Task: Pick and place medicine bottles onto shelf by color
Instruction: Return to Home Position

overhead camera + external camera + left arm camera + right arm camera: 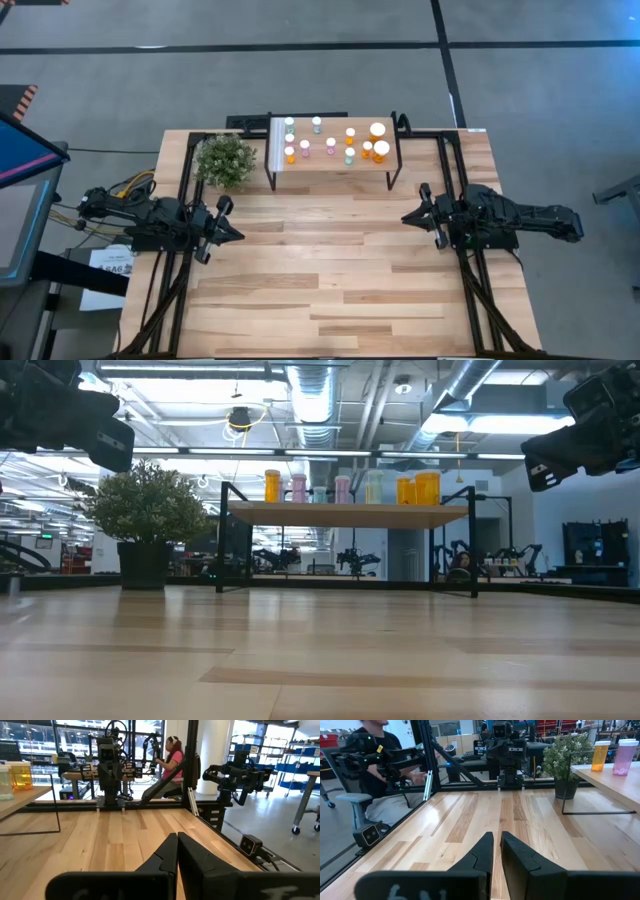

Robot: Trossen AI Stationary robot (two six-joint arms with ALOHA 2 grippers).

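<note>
The shelf point(335, 168), a light-wood board on thin black legs, stands at the table's far middle. On it stand several white-capped medicine bottles: two larger orange ones point(380, 149) at its right end, and small orange point(290, 156), pink point(305, 148) and green point(316, 123) ones. The low view shows them in a row on the shelf point(345, 513). My left gripper point(238, 234) hovers shut over the table's left side, pointing level toward the right. My right gripper point(406, 216) hovers slightly open over the right side, pointing left. Both are clear of the shelf and hold nothing point(177, 836) point(497, 836).
A green potted plant point(225, 160) stands on the table just left of the shelf. Black frame rails point(455, 180) run along the table's sides. Bare wood lies between the two grippers and toward the near edge. People point(172, 762) point(375, 750) sit beyond the table.
</note>
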